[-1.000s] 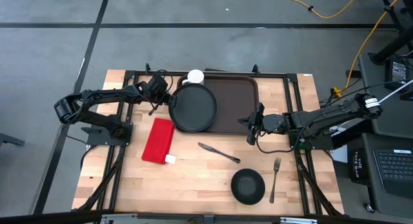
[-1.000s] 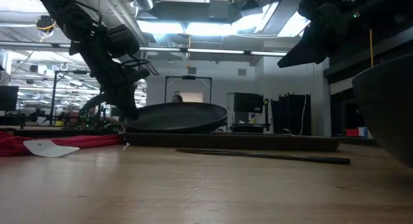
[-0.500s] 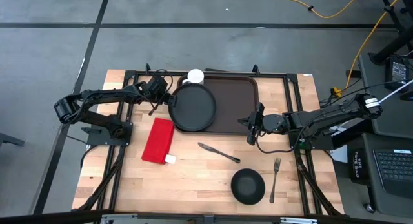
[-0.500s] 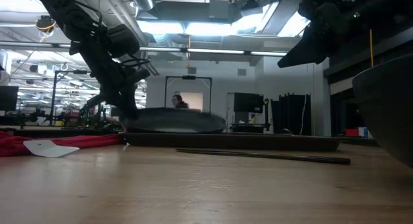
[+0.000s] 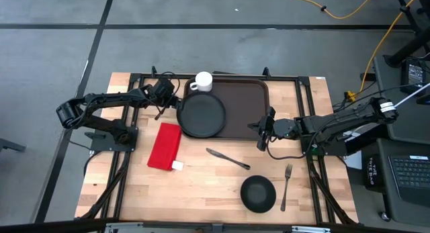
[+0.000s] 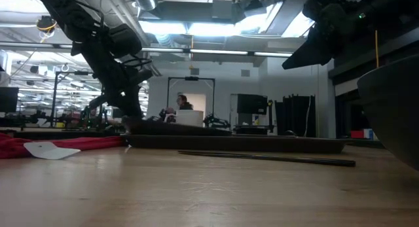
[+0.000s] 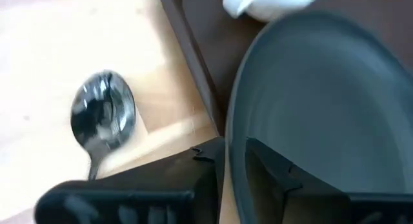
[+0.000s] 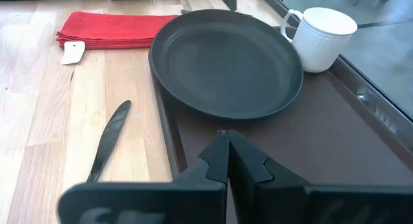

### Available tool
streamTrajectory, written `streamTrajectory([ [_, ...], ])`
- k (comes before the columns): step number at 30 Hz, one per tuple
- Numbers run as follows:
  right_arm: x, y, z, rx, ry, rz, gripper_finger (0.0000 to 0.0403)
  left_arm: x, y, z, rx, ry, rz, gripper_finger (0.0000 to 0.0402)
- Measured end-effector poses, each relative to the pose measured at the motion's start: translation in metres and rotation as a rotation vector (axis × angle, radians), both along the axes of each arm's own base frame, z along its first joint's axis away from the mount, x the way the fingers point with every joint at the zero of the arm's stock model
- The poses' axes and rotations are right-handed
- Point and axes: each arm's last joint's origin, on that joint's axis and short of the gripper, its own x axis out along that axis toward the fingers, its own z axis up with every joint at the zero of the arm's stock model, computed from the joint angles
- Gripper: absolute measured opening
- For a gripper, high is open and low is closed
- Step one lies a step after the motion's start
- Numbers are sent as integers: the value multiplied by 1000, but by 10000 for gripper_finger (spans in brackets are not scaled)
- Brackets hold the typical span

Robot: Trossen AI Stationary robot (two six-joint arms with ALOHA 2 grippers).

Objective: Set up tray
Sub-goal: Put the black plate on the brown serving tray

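High view, tray: the tray [image 5: 243, 99] lies at the far edge of the tabletop [image 5: 201, 186], near the middle.
High view, plate: the plate [image 5: 201, 113] sits on the tray's left end and hangs a bit over that rim, same spot as a moment ago.
High view, mug: the mug [image 5: 202, 81] is in the tray's far left corner.
High view, left gripper [image 5: 173, 97]: at the plate's left rim.
High view, right gripper [image 5: 264, 127]: at the tray's near right edge, waiting.
Low view, change: a second ago the plate's left side was lifted; now its right side is down on the tray [image 6: 262, 143], but its left side is still propped up at the left gripper.
Left wrist view, jaws: one finger [image 7: 277, 175] is over the plate [image 7: 316, 114], the other under its rim, and they are spreading apart, so the pinch is letting go.
Left wrist view, spoon: a spoon [image 7: 103, 117] lies on the wood just beside the tray.
Right wrist view, jaws: pressed together, holding nothing, over the tray [image 8: 335, 133].
Meaning: I think the plate step is almost done; knife [image 5: 227, 158], fork [image 5: 286, 186], bowl [image 5: 258, 194] and napkin [image 5: 165, 146] are left to place.
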Motion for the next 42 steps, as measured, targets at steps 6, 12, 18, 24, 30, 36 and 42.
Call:
streamTrajectory([
  [6,0,0,0,0,0,0,7,3,3,4,65,-26,4,52],
  [12,0,0,0,4,-1,-3,7,4,3,4,58,-40,-33,56],
  [18,-1,0,-1,20,2,-12,7,5,1,4,33,-61,-100,57],
  [24,-1,0,-1,21,1,-12,7,4,1,4,43,-43,-94,57],
  [30,-1,0,-1,23,1,-14,7,3,1,3,67,1,-120,57],
  [36,-1,0,-1,23,5,-14,7,-1,-2,0,76,76,-187,51],
  [42,-1,0,-2,48,2,-29,7,-4,-4,9,130,71,-209,32],
])
